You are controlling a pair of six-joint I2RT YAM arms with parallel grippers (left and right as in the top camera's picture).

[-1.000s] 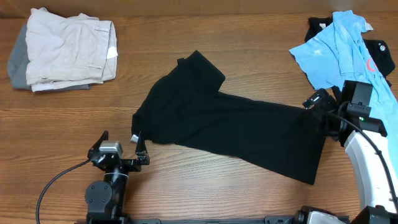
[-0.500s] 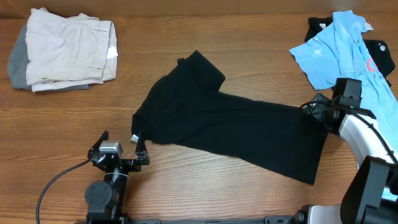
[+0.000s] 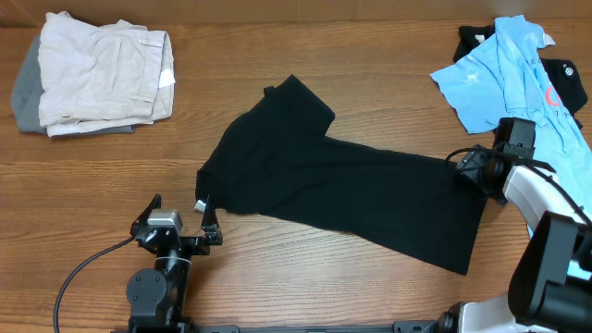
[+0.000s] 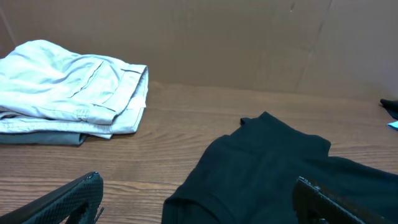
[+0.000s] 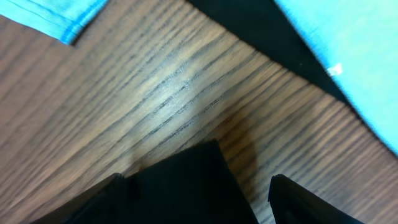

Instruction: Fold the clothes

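The black shirt [image 3: 342,190] lies spread on the wooden table, its white label [image 3: 199,206] by my left gripper [image 3: 178,220]. That gripper is open and raised at the shirt's left edge; in the left wrist view its fingers [image 4: 68,199] stand wide apart before the black shirt [image 4: 267,168]. My right gripper [image 3: 467,165] sits at the shirt's far right corner. In the right wrist view, the right gripper [image 5: 199,202] has its jaws apart, with that black corner [image 5: 186,186] lying between them. The light blue polo [image 3: 504,74] is crumpled at the back right.
A folded beige pile [image 3: 102,79] rests on a grey garment [image 3: 23,92] at the back left. Another black garment [image 3: 566,88] lies under the polo. The polo's blue fabric [image 5: 348,50] is close beyond my right fingers. A cardboard wall [image 4: 249,37] backs the table.
My right arm has swung in and lowered onto the black shirt's right corner, and its jaws have narrowed a little around it. The left arm and the clothes have not moved.
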